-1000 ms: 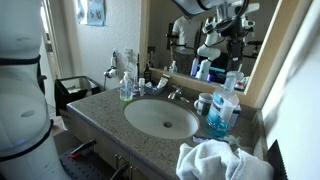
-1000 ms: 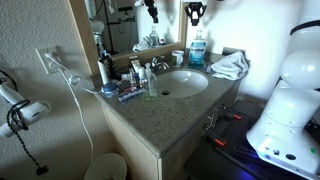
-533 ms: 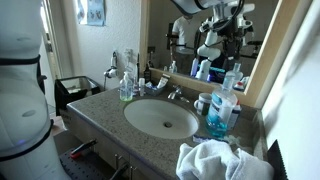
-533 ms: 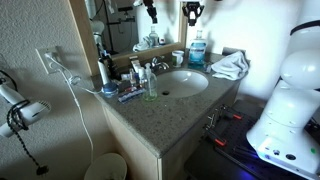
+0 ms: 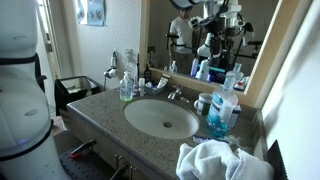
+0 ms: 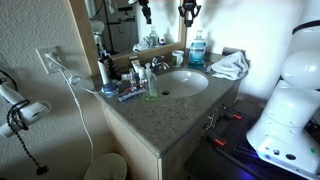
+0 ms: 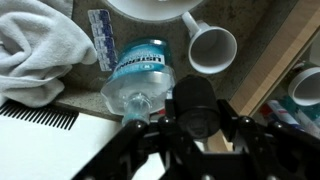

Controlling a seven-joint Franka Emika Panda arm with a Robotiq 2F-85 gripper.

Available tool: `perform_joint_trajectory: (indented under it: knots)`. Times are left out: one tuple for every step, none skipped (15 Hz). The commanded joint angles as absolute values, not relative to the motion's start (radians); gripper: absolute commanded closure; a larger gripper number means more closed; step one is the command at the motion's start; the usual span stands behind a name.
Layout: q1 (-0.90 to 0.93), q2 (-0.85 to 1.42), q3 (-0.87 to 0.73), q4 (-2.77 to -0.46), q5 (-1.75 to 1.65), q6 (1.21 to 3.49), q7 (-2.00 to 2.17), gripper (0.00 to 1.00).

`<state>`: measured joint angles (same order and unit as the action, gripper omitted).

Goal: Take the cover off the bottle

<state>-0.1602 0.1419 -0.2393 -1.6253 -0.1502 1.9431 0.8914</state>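
A clear bottle of blue mouthwash (image 5: 221, 111) stands at the back of the granite counter beside the sink, also in an exterior view (image 6: 198, 49). In the wrist view the bottle (image 7: 140, 70) lies below me with its neck open and no cover on it. My gripper (image 7: 197, 115) is shut on the black cover (image 7: 194, 98) and holds it well above the bottle. The gripper shows high up in both exterior views (image 5: 214, 20) (image 6: 188, 10), in front of the mirror.
A white towel (image 5: 215, 160) lies at the counter's near corner, with a black comb (image 7: 40, 115) beside it. A white mug (image 7: 210, 48) stands next to the bottle. The sink basin (image 5: 160, 118), the faucet (image 5: 176, 94) and small bottles (image 5: 126, 88) fill the rest of the counter.
My gripper has moved sideways above the bottle with the black cover in it. The bottle has not moved.
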Motion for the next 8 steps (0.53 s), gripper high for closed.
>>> perform_joint_trajectory:
  knots:
    - [-0.139, 0.014, -0.218, -1.778, -0.171, 1.92, 0.947, 0.8]
    - [-0.135, -0.021, -0.211, -1.829, -0.18, 1.929, 0.968, 0.8]
    - [-0.131, -0.058, -0.202, -1.885, -0.189, 1.937, 0.997, 0.8]
    - [-0.13, -0.098, -0.191, -1.95, -0.199, 1.948, 1.033, 0.8]
    - [-0.13, -0.13, -0.179, -2.0, -0.202, 1.951, 1.061, 0.8]
    - [-0.131, -0.162, -0.165, -2.057, -0.212, 1.955, 1.099, 0.8]
    - [-0.135, -0.195, -0.15, -2.112, -0.226, 1.96, 1.138, 0.8]
    - [-0.139, -0.229, -0.135, -2.171, -0.231, 1.975, 1.174, 0.8]
